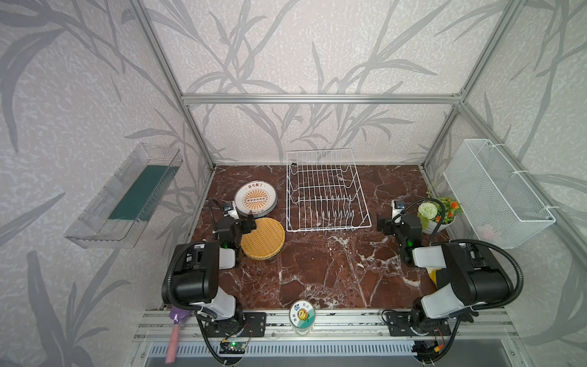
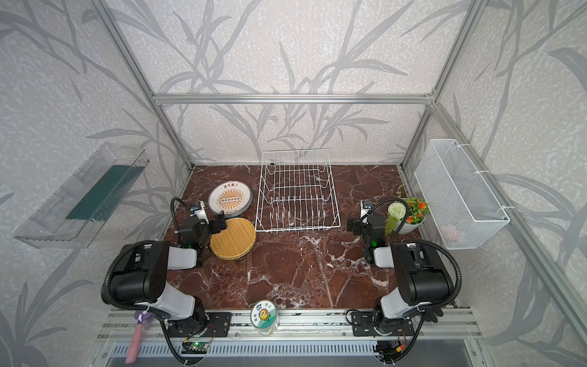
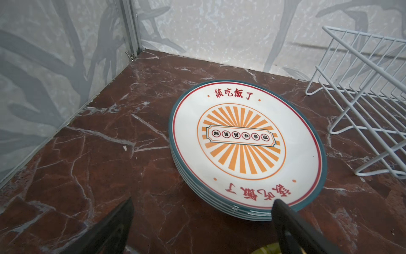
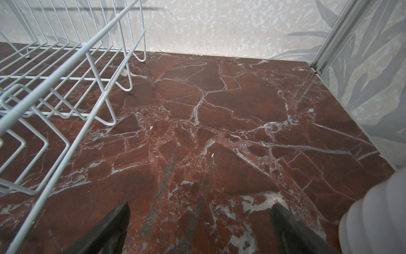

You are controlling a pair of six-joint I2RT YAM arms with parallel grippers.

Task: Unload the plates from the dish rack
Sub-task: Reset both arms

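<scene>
Two claws [image 3: 202, 204] [image 4: 201, 206], four sunburst plates [image 3: 241, 136], one rack [image 1: 328, 228]

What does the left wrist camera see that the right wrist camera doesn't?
Only the left wrist view: the stacked plates, flat on the marble table, just beyond the open left gripper. Only the right wrist view: a white ribbed pot beside the open right gripper. Both: the dish rack, no plates in the part shown, and that table.

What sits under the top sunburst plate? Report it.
Under the top plate is a stack of like plates. Only their teal rims show, stepped at the edge. Their faces are covered, and so is the table beneath the stack.
</scene>
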